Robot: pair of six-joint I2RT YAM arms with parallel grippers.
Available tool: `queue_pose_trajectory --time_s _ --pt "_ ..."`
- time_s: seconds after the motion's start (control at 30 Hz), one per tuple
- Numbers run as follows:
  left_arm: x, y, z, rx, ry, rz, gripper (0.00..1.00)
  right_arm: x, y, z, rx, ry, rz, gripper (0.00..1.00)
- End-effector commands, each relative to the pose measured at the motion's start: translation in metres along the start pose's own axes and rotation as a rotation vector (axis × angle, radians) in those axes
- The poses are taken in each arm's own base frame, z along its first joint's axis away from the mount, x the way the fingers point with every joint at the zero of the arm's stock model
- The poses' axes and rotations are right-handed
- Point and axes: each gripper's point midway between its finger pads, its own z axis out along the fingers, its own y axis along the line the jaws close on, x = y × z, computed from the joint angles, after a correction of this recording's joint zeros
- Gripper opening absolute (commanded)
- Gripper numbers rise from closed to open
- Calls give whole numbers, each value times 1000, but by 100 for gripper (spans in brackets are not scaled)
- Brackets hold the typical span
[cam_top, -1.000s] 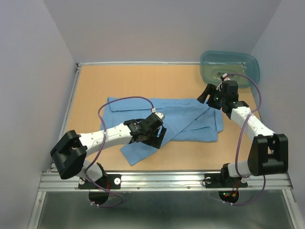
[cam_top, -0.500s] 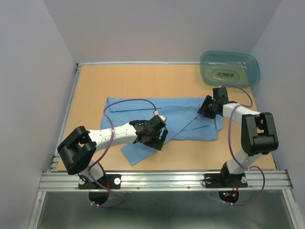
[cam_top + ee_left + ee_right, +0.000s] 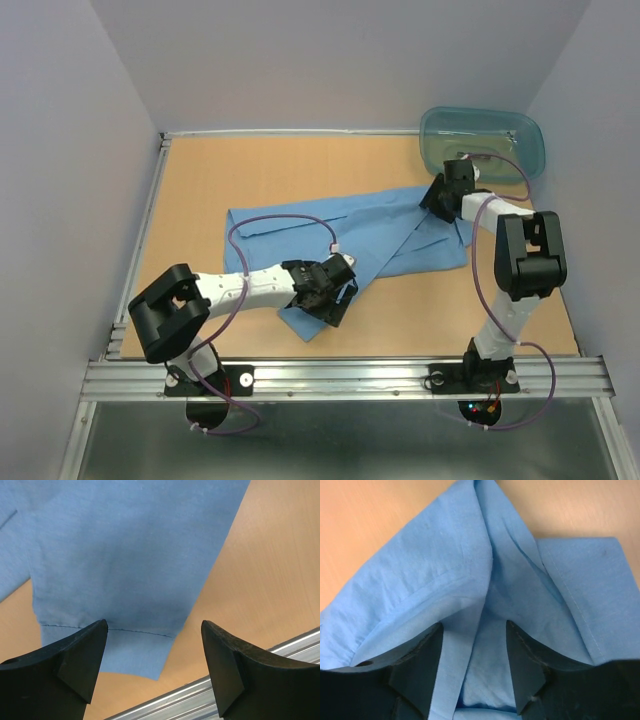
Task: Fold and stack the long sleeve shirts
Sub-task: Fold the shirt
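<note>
Tan table (image 3: 200,180), grey walls (image 3: 60,150) around. At the right gripper (image 3: 472,670): open over a raised fold of the blue shirt (image 3: 420,570), just beside the tub (image 3: 500,135); lift gently, without yanking the spread cloth. At the left gripper (image 3: 152,665): spread wide above the cuff (image 3: 110,650) near the front rail (image 3: 210,695); lower squarely before closing.
</note>
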Motion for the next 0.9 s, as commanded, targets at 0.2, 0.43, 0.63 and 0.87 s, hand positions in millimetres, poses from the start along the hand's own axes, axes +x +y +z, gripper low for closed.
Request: queue_pose_trajectory --time_s 0.2,0.43,0.63,0.87 --pt "27 -19 0 -28 80 104 81 -45 23 -51 -121 -139 -33 71" --pt "40 -14 6 -53 123 96 67 -43 32 -83 -210 -165 -49 75" --pt "37 -17 7 -52 118 119 39 -34 25 -93 -210 -164 -44 75" --pt "23 -25 -2 -42 86 159 0 -30 21 -99 -211 -167 -38 75"
